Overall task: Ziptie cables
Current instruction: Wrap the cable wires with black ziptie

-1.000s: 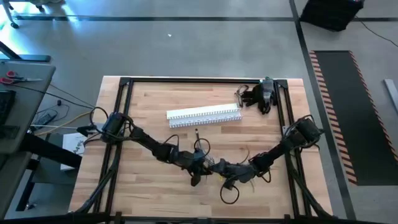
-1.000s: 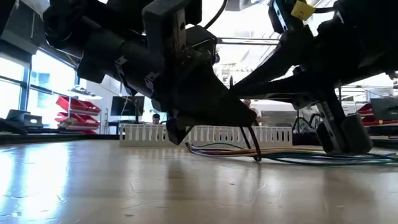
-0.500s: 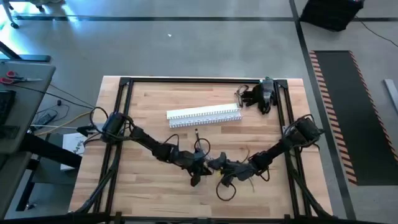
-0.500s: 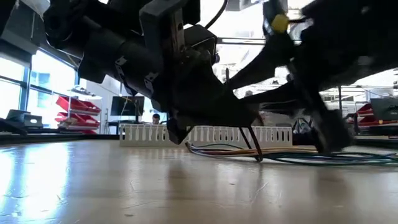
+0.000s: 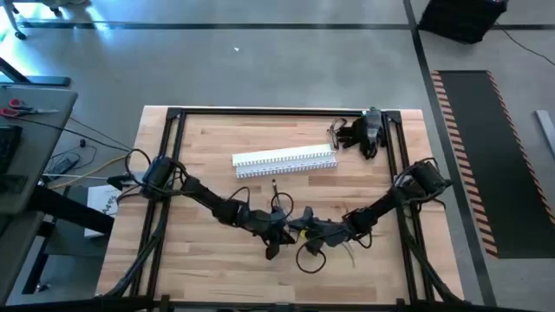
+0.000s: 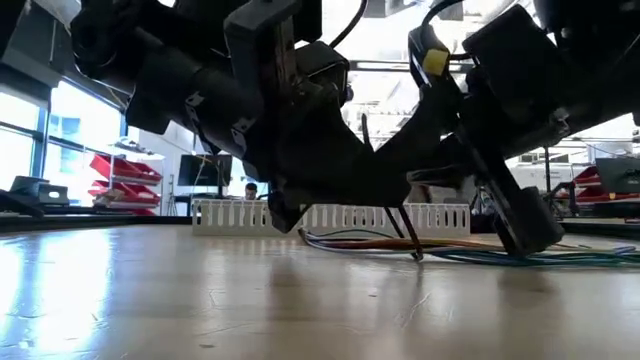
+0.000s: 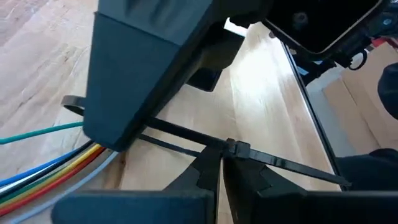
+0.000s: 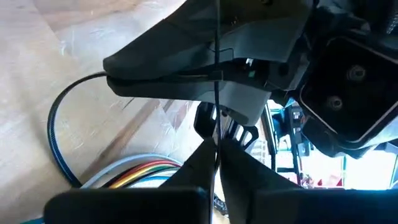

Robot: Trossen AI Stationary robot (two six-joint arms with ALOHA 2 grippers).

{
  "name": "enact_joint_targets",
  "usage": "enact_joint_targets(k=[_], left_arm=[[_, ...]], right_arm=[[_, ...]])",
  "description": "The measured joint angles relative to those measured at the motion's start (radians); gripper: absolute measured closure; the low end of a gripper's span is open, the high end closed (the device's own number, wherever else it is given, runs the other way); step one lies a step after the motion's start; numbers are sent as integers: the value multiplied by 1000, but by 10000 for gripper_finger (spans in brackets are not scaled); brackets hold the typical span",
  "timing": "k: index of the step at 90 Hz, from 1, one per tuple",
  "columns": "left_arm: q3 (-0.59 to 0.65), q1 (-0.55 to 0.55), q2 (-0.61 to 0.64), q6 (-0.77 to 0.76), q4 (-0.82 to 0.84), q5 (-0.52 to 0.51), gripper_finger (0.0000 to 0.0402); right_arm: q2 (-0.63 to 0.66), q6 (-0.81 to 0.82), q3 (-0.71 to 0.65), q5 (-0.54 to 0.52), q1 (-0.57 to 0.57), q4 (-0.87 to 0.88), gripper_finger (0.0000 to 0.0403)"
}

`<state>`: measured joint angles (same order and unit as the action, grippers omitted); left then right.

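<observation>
A light wooden slatted table (image 5: 208,147) with a black metal frame carries a long white slotted plastic channel (image 5: 284,160) at its far middle, a loose bunch of thin coloured cables (image 6: 470,248) near the centre, and a black device (image 5: 364,132) at the far right corner.

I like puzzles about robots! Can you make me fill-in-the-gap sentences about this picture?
1. The left gripper is shut on a black ____.
2. The cables lie on a table made of ____.
3. Behind the grippers lies a slotted channel coloured ____.
4. The right gripper pinches the tie's thin ____.

Missing words: ziptie; wood; white; tail
</observation>
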<state>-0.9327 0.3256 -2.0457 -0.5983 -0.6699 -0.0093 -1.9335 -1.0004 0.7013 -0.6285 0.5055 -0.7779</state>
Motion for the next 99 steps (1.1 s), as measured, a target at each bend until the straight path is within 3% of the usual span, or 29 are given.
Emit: enact_joint_targets(k=[46,63,87,99], left_arm=[[0,1,0,-11,12,-6,402],[0,1,0,-14,16,-7,402],[0,1,0,-12,23,-7,402],[0,1,0,-11,20,-13,402]], right_arm=[[-2,-153,27,-34,30,4,403],[-2,-235,45,17,36,9,403],[-2,-249,45,62,73,13,403],[-2,-217,45,17,78,-5,403]])
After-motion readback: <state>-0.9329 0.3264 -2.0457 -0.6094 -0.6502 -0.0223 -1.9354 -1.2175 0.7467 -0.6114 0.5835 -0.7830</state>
